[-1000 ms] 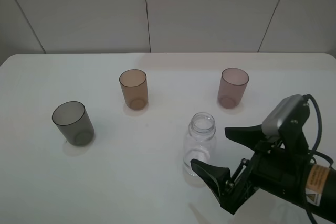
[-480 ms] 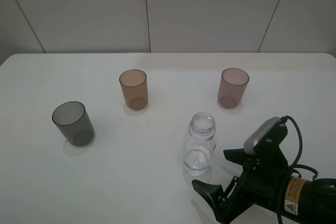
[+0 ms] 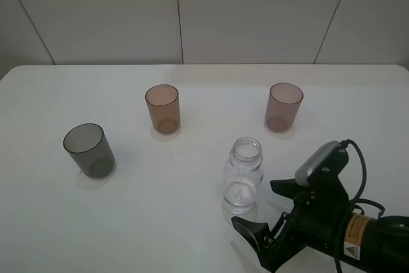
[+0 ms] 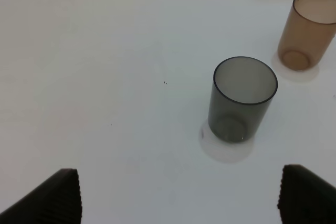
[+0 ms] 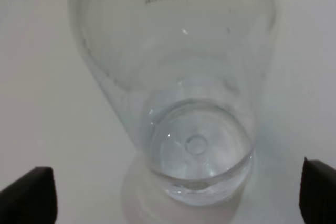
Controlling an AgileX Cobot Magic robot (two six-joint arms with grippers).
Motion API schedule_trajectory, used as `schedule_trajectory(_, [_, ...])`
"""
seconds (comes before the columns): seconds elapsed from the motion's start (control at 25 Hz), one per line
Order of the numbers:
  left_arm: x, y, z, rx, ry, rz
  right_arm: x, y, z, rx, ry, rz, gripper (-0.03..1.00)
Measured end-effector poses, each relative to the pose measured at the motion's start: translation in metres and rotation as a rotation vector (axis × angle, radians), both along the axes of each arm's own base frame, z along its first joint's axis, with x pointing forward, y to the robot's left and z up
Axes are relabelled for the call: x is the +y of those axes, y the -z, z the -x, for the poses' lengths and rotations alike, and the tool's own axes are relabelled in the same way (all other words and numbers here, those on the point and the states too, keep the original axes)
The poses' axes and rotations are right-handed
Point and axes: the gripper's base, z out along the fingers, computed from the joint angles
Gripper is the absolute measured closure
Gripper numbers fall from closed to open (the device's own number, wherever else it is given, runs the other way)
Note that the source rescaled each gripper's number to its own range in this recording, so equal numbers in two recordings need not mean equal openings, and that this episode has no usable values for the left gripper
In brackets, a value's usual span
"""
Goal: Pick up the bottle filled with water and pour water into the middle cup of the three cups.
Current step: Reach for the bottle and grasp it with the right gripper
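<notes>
While the bottle stands upright, right gripper near it, fingers spread

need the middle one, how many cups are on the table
3. The dark grey cup at the left, nearer the front; the orange-brown cup in the middle; the mauve-pink cup at the right. None seems hidden.

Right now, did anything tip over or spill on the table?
No, nothing looks wrong. The bottle stands upright with no cap on. The grey cup, the orange cup and the pink cup all stand upright too. I see no puddle on the table.
</notes>
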Motion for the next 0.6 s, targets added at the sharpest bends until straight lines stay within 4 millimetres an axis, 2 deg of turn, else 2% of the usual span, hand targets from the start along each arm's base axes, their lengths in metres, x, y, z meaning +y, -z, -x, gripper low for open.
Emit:
schedule_trajectory(0.32, [0.0000,0.0000,0.0000,0.000,0.000,0.000,0.0005,-0.0001,-0.0004,-0.002,0.000,-0.002,-0.03])
schedule_trajectory(0.6, [0.0000,0.0000,0.0000,0.000,0.000,0.000,0.0092,-0.0054,-0.0081,-0.040,0.006,-0.047,-0.03])
